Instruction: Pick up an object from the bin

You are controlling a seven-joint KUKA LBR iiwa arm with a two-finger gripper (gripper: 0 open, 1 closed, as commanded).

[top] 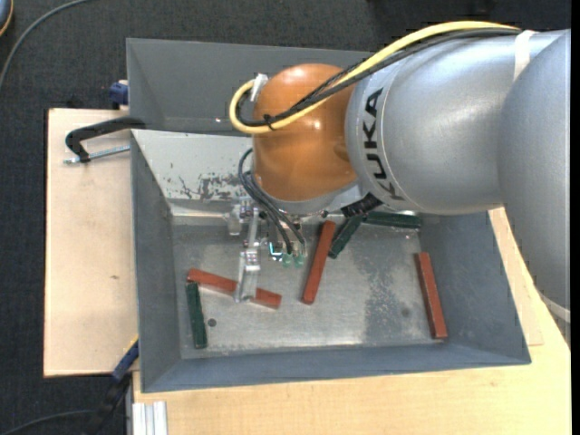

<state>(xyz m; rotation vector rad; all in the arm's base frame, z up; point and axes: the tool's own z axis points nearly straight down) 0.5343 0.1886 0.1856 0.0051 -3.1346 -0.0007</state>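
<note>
My grey arm (453, 116) comes in from the right and covers the upper right of the grey metal bin (152, 261). The orange cover (294, 148) at my wrist hangs over the bin's back half, with a yellow cable (243, 107) looping off its top.

On the bin floor, a long red stick (431, 294) lies near the right wall, well apart from me. A second red stick (314, 263) lies tilted in the middle, just beside my wrist's wiring. Dark green sticks (349, 232) poke out from under the cover behind it. A green stick (196, 315) lies by the left wall.

The thing under me is the flat red bar (213, 283), lying slantwise in the front left part of the floor, just beside the green stick's upper end. My pincer (246, 288) reaches straight down onto that bar, its metal tip crossing the bar's middle and touching it. Whether the pincer is spread or pressed together I cannot tell, nor whether it grips the bar.
</note>
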